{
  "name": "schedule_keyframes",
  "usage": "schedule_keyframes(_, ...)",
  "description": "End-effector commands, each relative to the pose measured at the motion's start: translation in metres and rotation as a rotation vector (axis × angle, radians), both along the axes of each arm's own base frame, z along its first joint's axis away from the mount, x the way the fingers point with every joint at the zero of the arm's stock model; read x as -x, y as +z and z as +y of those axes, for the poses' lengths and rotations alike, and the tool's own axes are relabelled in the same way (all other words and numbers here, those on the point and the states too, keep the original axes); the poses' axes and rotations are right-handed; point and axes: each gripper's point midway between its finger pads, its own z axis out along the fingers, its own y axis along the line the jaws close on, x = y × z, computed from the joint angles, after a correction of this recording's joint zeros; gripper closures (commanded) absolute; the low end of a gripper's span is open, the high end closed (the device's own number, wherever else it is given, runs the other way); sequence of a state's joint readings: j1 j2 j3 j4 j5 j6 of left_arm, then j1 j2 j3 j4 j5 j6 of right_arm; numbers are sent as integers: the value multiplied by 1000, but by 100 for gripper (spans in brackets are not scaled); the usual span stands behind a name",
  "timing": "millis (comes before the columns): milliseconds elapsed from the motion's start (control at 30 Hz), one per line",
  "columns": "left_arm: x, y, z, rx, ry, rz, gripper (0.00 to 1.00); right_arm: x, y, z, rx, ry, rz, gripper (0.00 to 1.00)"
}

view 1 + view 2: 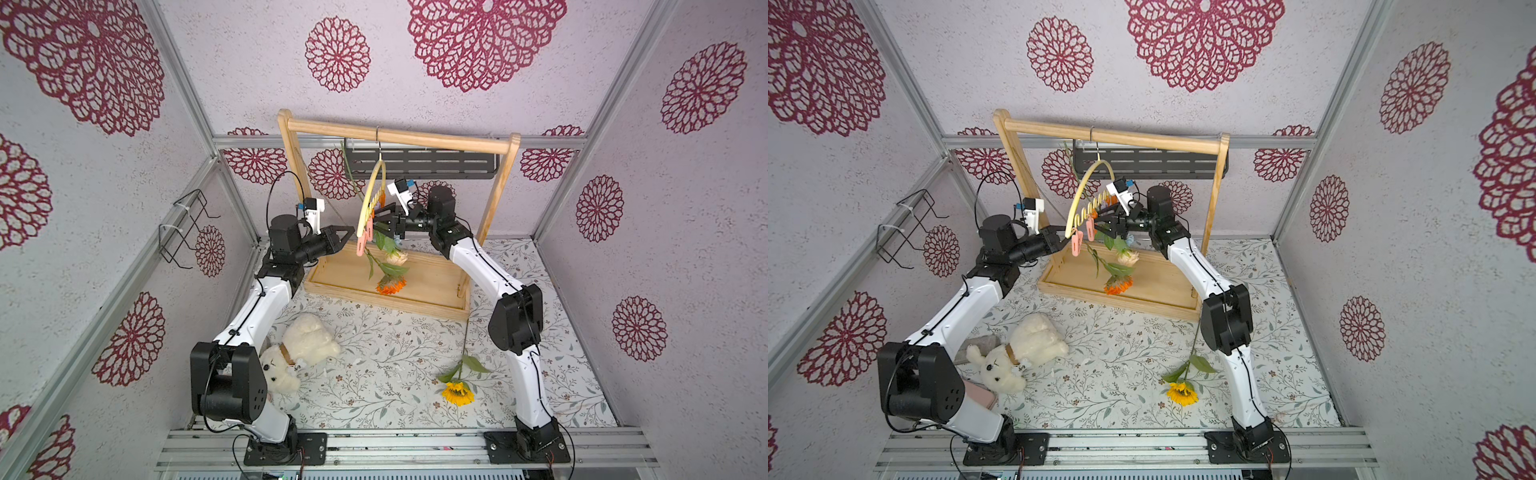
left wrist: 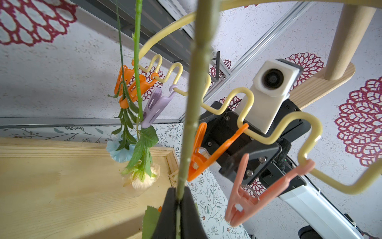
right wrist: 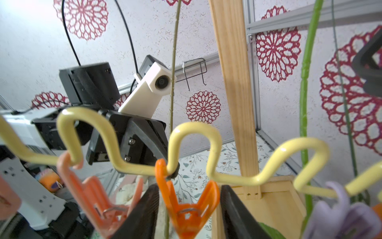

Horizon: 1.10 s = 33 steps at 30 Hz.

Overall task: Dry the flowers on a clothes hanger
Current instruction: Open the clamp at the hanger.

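The wooden rack (image 1: 399, 137) stands at twelve o'clock on the desk (image 1: 374, 374), and the clothes hanger (image 1: 372, 195) hangs from its bar. The sunflower (image 1: 457, 392) lies at five o'clock on the desk, well apart. The left end effector (image 2: 179, 215) is pressed together, pinching the gerbera stem (image 2: 194, 103) beside the hanger. The right end effector (image 3: 189, 213) is spread around the orange clothespin (image 3: 186, 209). The rose (image 2: 142, 178) and carnation (image 2: 117, 151) hang clipped.

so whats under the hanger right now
The wooden tray of the rack sits under the hanger. The gerbera and rose hang head-down above it; leaves mostly hide the blue carnation from above.
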<state>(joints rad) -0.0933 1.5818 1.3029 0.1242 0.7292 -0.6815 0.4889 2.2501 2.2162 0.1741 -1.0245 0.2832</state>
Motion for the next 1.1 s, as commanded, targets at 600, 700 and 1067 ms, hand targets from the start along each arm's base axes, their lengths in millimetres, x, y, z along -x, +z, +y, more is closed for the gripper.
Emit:
schedule_keyframes(600,-6,13,-4,23,-21,-39,100,8,39,-8,-52,2,-91,71)
schedule_keyframes(700,-9,15,-3,23,-12,-42,100,8,41,-9,-53,1,-94,77)
schedule_keyframes(1067,-32,31,-22,65,-4,-61,100,7,48,-7,-69,-33,-93,85)
